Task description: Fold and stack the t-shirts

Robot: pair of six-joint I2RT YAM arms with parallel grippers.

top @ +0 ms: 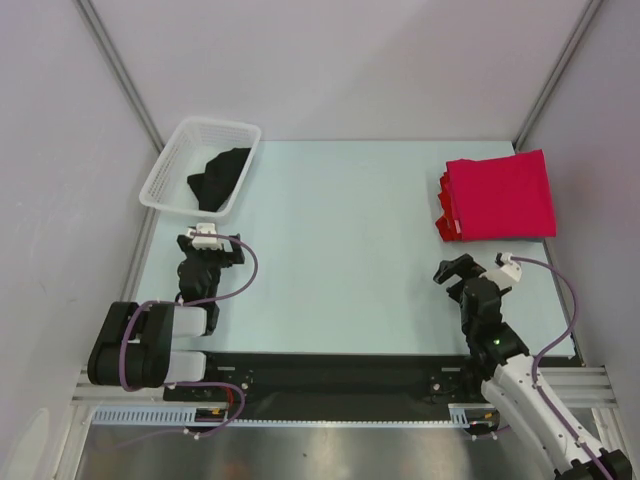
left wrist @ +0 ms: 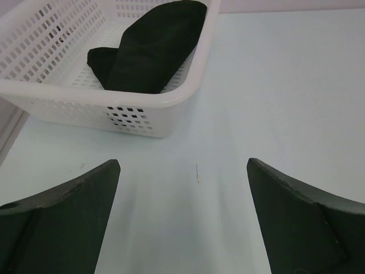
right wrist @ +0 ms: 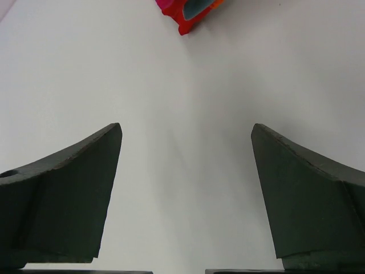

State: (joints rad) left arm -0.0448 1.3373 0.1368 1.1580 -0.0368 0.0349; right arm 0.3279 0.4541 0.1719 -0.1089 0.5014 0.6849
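Both hands were released above the smooth pale desk (top: 340,250), and no shirt was touched.

The black t-shirt (top: 220,178) lay crumpled and lumpy inside the white plastic mesh basket (top: 165,180) at the far left corner, just ahead of the left hand (top: 207,234), whose dark wedge-shaped fingers (left wrist: 68,217) stood wide apart. The red t-shirts (top: 500,195) made a flat, square folded pile at the far right, near the right hand (top: 461,268), also spread wide and holding nothing.

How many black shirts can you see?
1. The black shirt lies crumpled in the white basket at the far left; another could be hiding underneath it.
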